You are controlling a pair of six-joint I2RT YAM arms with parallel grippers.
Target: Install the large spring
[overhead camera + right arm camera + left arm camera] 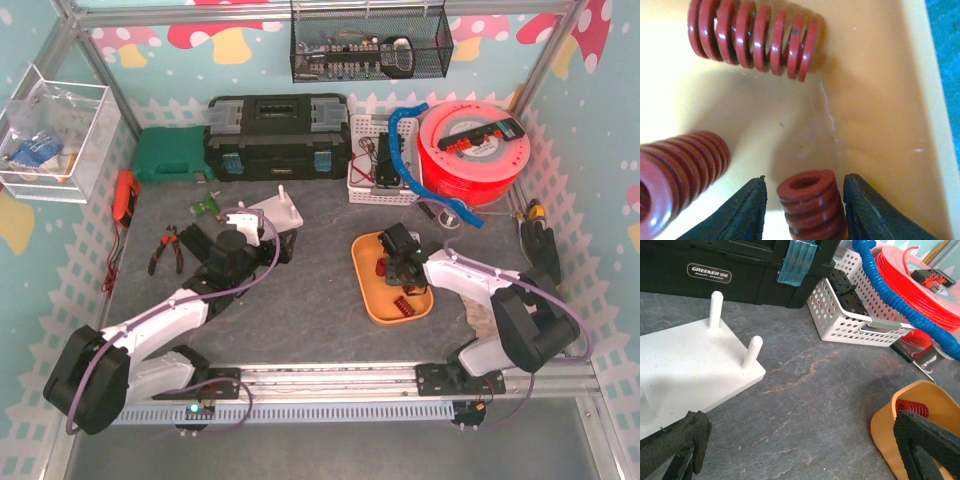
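Black padded fingers (747,215) of the right gripper (806,184) stand to either side of an upright spring (810,200) in the orange tray (880,110). The jaws are parted only a little, with a thin gap on each side and no contact. Two more red coils lie flat in the tray: a third spring (755,40) at the far side, and a broader one at the lower left, judged to be the large spring (680,170), though its closeness to the lens may flatter its size. Whether the straddled coil is the right one cannot be confirmed. The wire is thick and closely wound, so the part should be stiff, fairly heavy for its bulk and not fragile. Its painted turns look smooth and may slip or roll. The advised hold is across the outer diameter at mid-length, leaving the bore free. The left gripper (805,440) hangs wide open and empty over the table (805,390), near the white base plate (685,365), whose pegs (751,351) are bare.
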